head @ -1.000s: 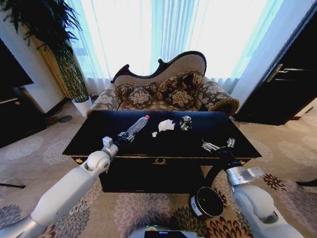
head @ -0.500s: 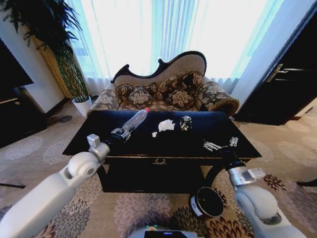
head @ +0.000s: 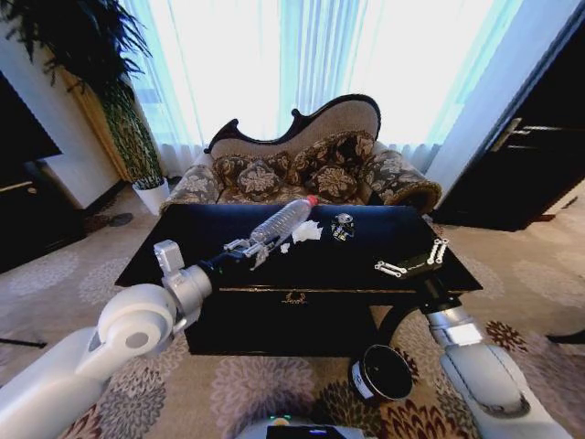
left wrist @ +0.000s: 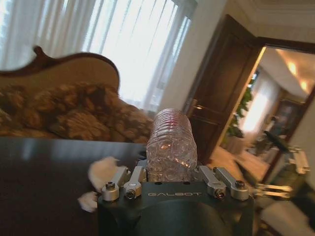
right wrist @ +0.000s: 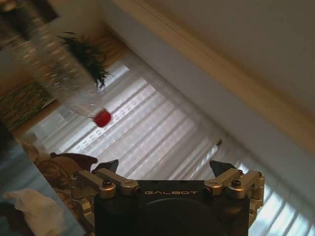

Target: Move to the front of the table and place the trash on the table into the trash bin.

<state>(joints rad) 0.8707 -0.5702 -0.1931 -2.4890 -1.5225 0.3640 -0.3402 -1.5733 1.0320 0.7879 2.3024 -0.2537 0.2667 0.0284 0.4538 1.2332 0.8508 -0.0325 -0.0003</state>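
Bin (head: 381,373) sits nearest, on the carpet (head: 274,389) just in front of the table (head: 144,261), right of centre, beside the right arm. Small, black, round, pale rim, white mark on its side. Inside looks dark; can't tell if anything is in it.

Left gripper (head: 245,249) is over the table's left half, clamped on a clear plastic bottle (head: 280,220). Bottle is off the surface, tilted, red cap pointing up and away toward the sofa (head: 302,169). In the left wrist view the ribbed bottle (left wrist: 171,145) sticks straight out between the fingers, which press on both its sides.

Right gripper (head: 413,261) hangs over the table's right front corner, fingers spread wide, nothing between them. The right wrist view shows the two fingertips (right wrist: 109,165) well apart with only curtain behind, plus the bottle's red cap (right wrist: 102,118) farther off.

Rest of the trash lies on the table, mid-depth, near centre: white crumpled tissue (head: 307,231) just right of the bottle, a tiny white scrap (head: 285,247) just in front of the tissue, a dark crushed can with a silvery top (head: 343,226) right of the tissue, slightly apart from it. Left wrist view shows the tissue (left wrist: 102,170) and scrap (left wrist: 86,201) on the dark tabletop.

Behind the table: patterned sofa, bright curtains (head: 302,55), potted plant (head: 128,137) far left.
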